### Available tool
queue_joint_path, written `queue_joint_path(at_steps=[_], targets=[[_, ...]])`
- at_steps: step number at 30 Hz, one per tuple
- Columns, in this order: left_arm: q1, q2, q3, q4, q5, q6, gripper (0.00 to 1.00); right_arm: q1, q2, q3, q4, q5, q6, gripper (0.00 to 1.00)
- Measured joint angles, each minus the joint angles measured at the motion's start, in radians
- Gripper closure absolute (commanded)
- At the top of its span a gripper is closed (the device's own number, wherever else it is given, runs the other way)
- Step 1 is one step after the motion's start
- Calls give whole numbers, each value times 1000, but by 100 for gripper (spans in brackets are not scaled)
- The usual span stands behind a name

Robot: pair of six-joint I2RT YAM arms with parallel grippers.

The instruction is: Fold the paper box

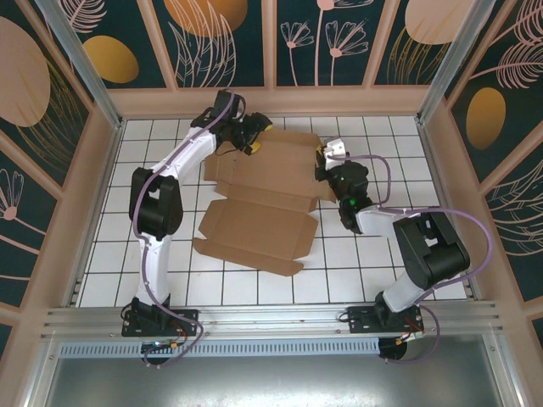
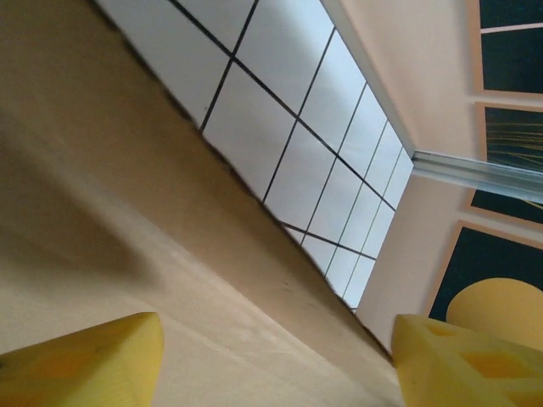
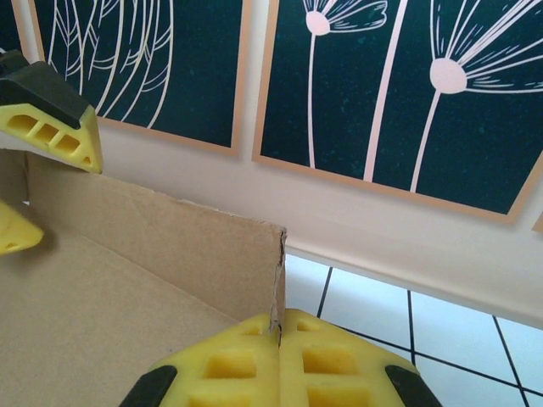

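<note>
The paper box [image 1: 263, 203] lies open on the counter [image 1: 382, 254], right wall up. Jaws of the right gripper [image 3: 280, 335] clamp that wall; jaws of the left gripper [image 2: 278, 339] hang apart over the far flap. Looks light, stiff: take it by the edges.

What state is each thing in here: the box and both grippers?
box: unfolded, mostly flat, one far wall standing upright.
left gripper: open, fingers wide apart over the cardboard.
right gripper: shut on the end of the box's upright wall.
</note>
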Motion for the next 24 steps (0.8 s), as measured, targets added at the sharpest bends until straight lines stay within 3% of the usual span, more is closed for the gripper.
queue_joint_path(at_steps=[8, 16, 24], targets=[[3, -29, 35, -28, -2, -15, 23, 40, -2, -30, 105, 47, -82, 99], [10, -24, 111, -36, -1, -20, 30, 55, -2, -51, 171, 73, -139, 97], [12, -2, 111, -54, -2, -19, 27, 75, -2, -56, 205, 97, -196, 95]])
